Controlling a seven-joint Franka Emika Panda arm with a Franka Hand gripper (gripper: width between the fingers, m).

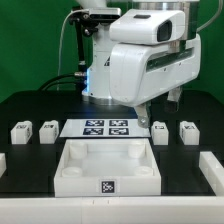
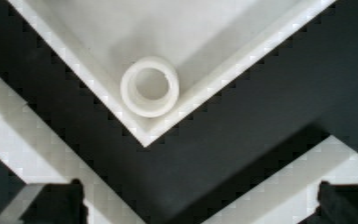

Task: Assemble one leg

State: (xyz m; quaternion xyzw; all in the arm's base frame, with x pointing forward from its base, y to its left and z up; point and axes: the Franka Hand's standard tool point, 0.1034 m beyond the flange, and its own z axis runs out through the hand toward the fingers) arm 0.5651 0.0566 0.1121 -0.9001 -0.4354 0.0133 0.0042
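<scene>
Four small white legs stand on the black table in the exterior view: two at the left [image 1: 18,131] [image 1: 47,129] and two at the right [image 1: 160,130] [image 1: 187,130]. The white tray-shaped panel [image 1: 70,160] lies at the front middle. My gripper [image 1: 152,108] hangs above the panel's near right corner, apart from every leg. In the wrist view a corner of the panel [image 2: 247,60] with its round hole [image 2: 151,85] lies below the gripper [image 2: 197,205]. The dark fingertips [image 2: 51,205] stand wide apart with nothing between them. No leg shows in the wrist view.
The marker board [image 1: 106,127] lies flat behind the panel, between the two pairs of legs. White blocks sit at the table's left edge [image 1: 4,161] and right edge [image 1: 213,170]. The arm's white body [image 1: 150,55] fills the upper middle of the exterior view.
</scene>
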